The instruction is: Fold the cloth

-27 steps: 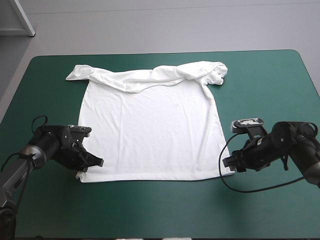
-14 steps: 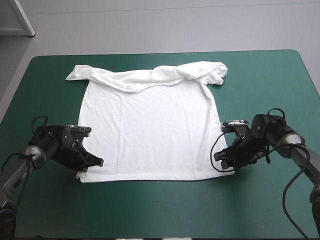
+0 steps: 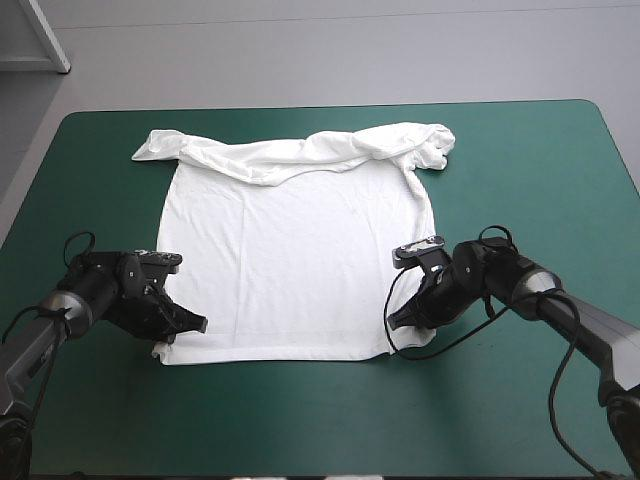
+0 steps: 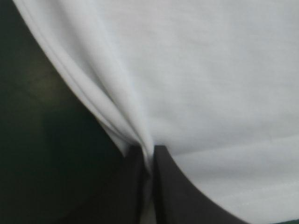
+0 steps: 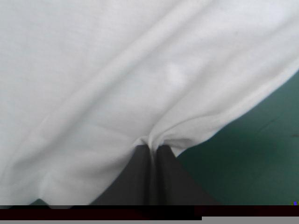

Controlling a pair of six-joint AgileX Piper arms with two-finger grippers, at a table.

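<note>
T-shirt [image 3: 300,260], one, white, lies spread flat across middle of teal-green bench [image 3: 520,150], sleeves and collar bunched toward far edge. Left end effector [image 3: 198,324] pinches near-left hem corner; right end effector [image 3: 392,318] pinches near-right hem corner. Two grips, fabric gathered into each.

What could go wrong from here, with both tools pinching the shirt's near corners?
The left tool and right tool each hold only a thin pinch of the shirt; a corner might slip out on lifting. The sleeves lie bunched along the far edge, so folding now would likely trap wrinkles. The right tool's corner sits tucked inward, so the fold may come out skewed.
</note>
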